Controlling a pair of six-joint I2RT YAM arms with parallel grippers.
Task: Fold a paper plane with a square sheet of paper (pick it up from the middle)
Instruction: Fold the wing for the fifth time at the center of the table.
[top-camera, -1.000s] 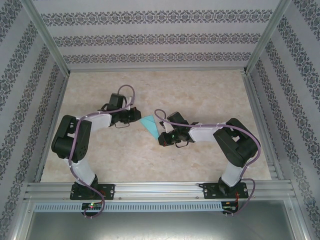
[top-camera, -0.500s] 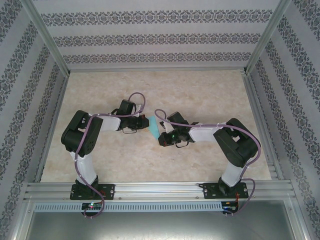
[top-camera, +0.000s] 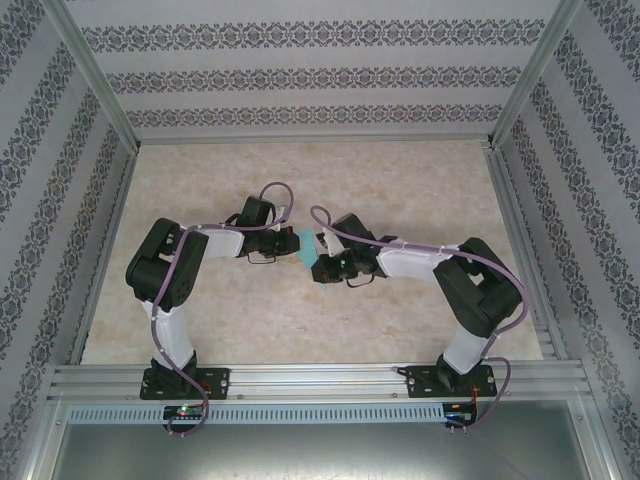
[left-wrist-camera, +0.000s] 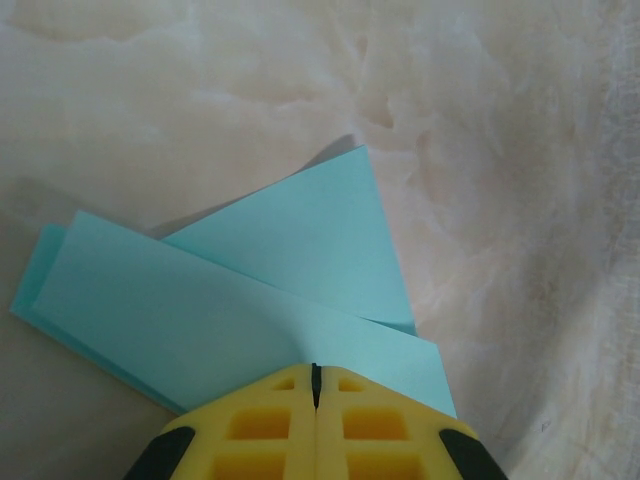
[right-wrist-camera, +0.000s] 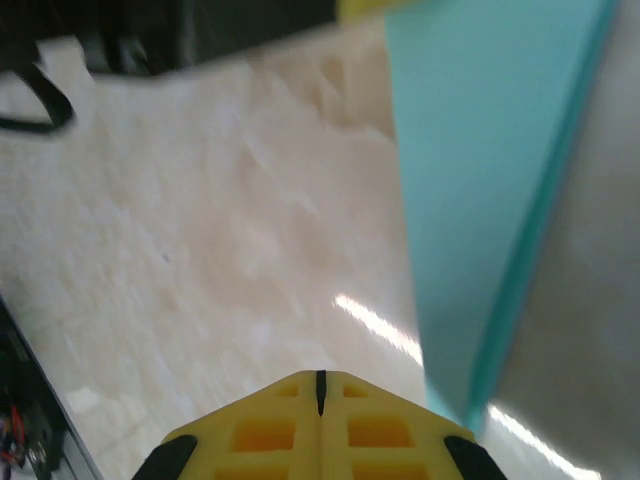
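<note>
The square sheet of paper (top-camera: 308, 250) is turquoise and folded into layered, creased shapes; it lies flat on the table between the two arms. In the left wrist view the paper (left-wrist-camera: 250, 290) shows a long strip with a triangular flap under it. My left gripper (left-wrist-camera: 315, 372) is shut, its yellow tips resting over the paper's near edge; whether any paper is pinched is not visible. My left gripper (top-camera: 293, 243) meets the paper from the left. My right gripper (right-wrist-camera: 320, 378) is shut with nothing in it, just left of the paper's edge (right-wrist-camera: 480, 150), and my right gripper (top-camera: 320, 266) sits at the paper's near right side.
The marbled beige table (top-camera: 400, 190) is fenced by patterned walls and a metal rail (top-camera: 320, 380) along the near edge. The left arm's black wrist and cable (right-wrist-camera: 200, 30) are close ahead of the right gripper. Open tabletop lies behind and to both sides.
The left arm swung right and brought its shut gripper onto the paper's left edge. The right gripper shifted slightly up and left, closer to the paper.
</note>
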